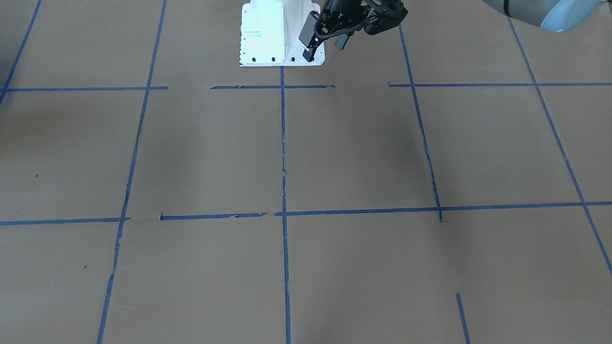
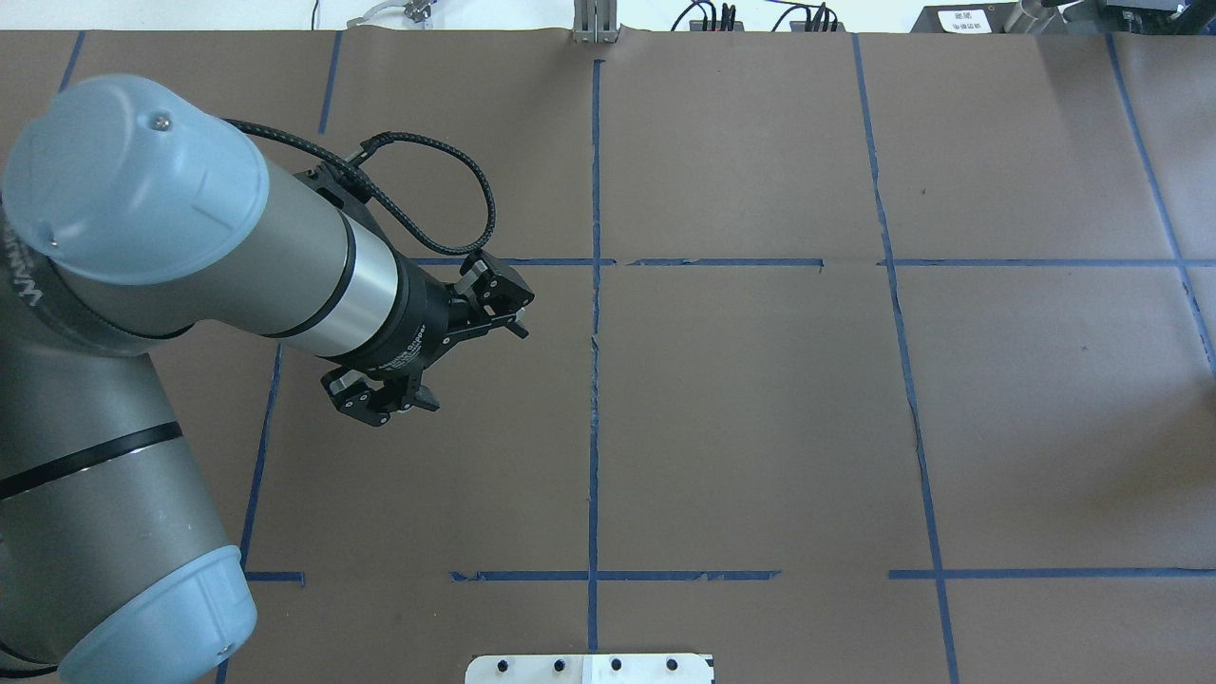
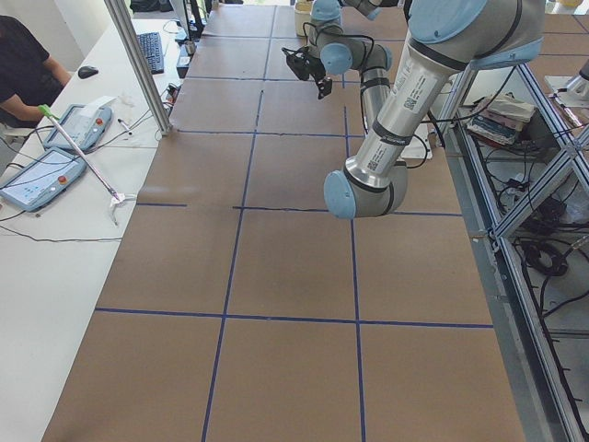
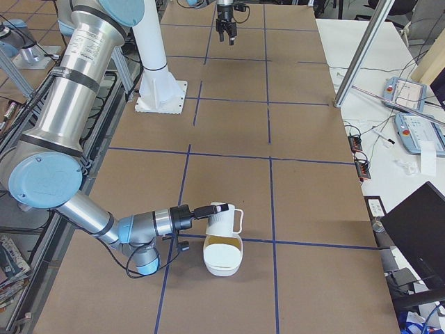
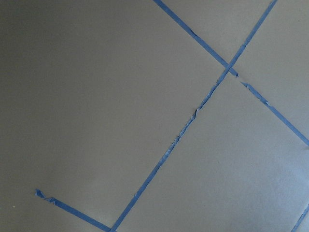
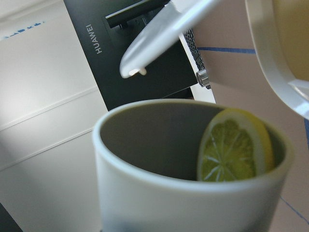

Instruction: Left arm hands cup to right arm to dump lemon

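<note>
The white cup (image 4: 222, 219) hangs tilted in the air at the tip of my right gripper (image 4: 207, 211), just above a white bowl (image 4: 222, 259). From this side view I cannot tell whether the gripper is shut. In the right wrist view the cup (image 6: 159, 193) fills the lower frame, with a lemon slice (image 6: 231, 151) leaning against its grey inner wall; the bowl's rim (image 6: 270, 63) is at the upper right. My left gripper (image 2: 473, 366) is open and empty above the bare brown table, and it also shows in the front-facing view (image 1: 325, 45).
The white robot base plate (image 1: 282, 33) sits at the table's middle edge. Blue tape lines (image 2: 595, 380) grid the brown paper. A black Huawei monitor (image 6: 120, 58) stands beyond the cup. A side table with tablets (image 3: 46, 175), a metal post (image 3: 138, 64) and a seated person (image 3: 23, 64) lie on the operators' side.
</note>
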Tool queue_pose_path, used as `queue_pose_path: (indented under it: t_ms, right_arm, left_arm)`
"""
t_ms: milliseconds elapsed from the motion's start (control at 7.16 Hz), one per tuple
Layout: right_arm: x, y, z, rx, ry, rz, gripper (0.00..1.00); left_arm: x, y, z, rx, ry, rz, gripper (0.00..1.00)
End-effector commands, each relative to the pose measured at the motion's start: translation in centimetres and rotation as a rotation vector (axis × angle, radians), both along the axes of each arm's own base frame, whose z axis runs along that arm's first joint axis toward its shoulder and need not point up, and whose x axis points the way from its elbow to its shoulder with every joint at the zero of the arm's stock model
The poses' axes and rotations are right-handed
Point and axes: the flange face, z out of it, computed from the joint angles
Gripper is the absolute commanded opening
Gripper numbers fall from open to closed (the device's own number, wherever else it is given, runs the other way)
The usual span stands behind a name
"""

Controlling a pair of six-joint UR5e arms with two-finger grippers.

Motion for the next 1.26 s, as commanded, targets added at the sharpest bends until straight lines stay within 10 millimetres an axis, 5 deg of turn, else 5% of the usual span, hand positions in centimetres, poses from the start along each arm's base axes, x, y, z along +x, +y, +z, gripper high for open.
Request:
queue_pose_path:
  t_ms: [0, 419, 1117]
  right_arm:
    - [1.6, 1.4, 0.4, -0.003, -0.172, -0.052, 0.09]
    - [2.7, 2.2, 1.0, -0.043, -0.284, -0.085, 0.11]
    - [1.4, 2.1, 0.5, -0.02, -0.285, -0.158, 0.11]
  left_arm:
    - [0.2, 0.0, 0.2, 0.007, -0.012, -0.013, 1.0]
    - [0.3, 0.0, 0.1, 0.028, -0.021, -0.042, 1.0]
    - [0.2, 0.0, 0.1, 0.028, -0.021, -0.042, 1.0]
